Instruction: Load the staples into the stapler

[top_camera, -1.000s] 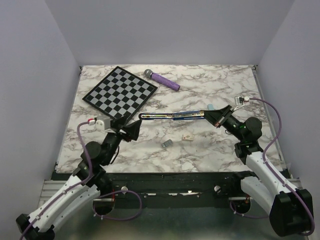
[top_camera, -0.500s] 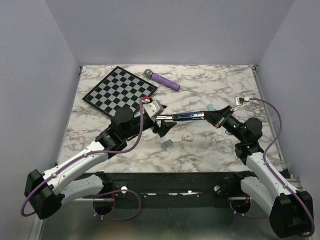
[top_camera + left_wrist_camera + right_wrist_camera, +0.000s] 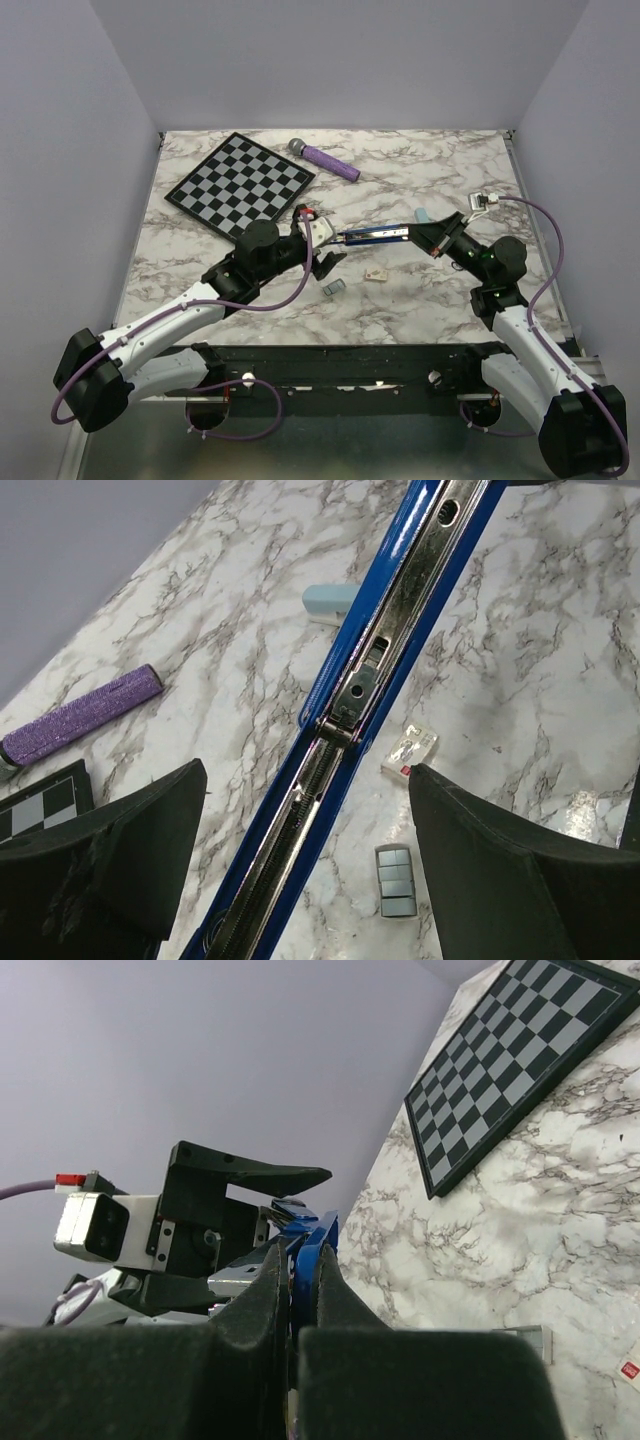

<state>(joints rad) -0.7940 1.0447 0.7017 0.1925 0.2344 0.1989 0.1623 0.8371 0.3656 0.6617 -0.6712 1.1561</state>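
- While you hold it above the worktop (image 3: 440, 165), the stapler (image 3: 375, 233) lies opened flat, long axis running left–right, free end toward the left edge.
- Right gripper (image 3: 432, 238): clamped on its right end.
- Left gripper (image 3: 323, 252): fingers apart, straddling the free end, touching neither side.
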